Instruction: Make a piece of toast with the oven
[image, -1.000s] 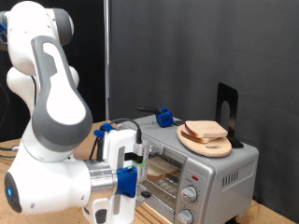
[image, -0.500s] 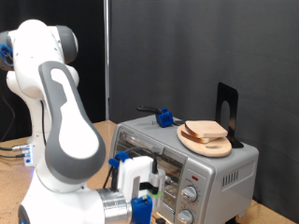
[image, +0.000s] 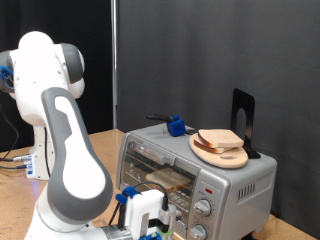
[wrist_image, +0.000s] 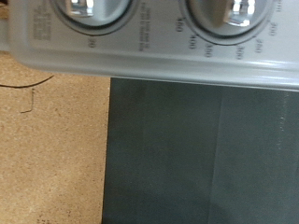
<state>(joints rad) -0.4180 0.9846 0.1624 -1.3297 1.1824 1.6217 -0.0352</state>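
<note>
Gripper (image: 141, 216) low at the exterior view's bottom edge, just in front of the oven's lower front, partly cut off by the frame. Cannot tell whether open or closed: fingers hidden in the exterior view and absent from the wrist view. Nothing seen between them.

Starting at the exterior view's left: white arm (image: 62, 130) rising tall, then folding steeply down and forward, hand close to the table and pointed at the appliance. Wrist view filled with the lower edge of the control panel, two round knobs (wrist_image: 89, 7) cropped at the rim, wooden table (wrist_image: 51, 149) and a dark grey surface (wrist_image: 201, 159) beyond.

Further right, the oven (image: 240, 182), silver-grey, knobs and a red light at its right end. Interior rack visible, with a tan flat slab (image: 168, 178) on it; unclear whether bread or a tray. Hard to say whether the door is down or merely see-through, with the hand covering its lower part.

On the roof, a small blue clip (image: 177, 126); right of it the round wooden plate (image: 236, 158), carrying two stacked slices of bread (image: 220, 138), pale with a brown crust. Behind that, a black bracket (image: 242, 118) upright.

Judged progress: early. Bread on the plate on top of the oven, well apart from the hand, not yet picked up; work so far confined to the oven's front.
</note>
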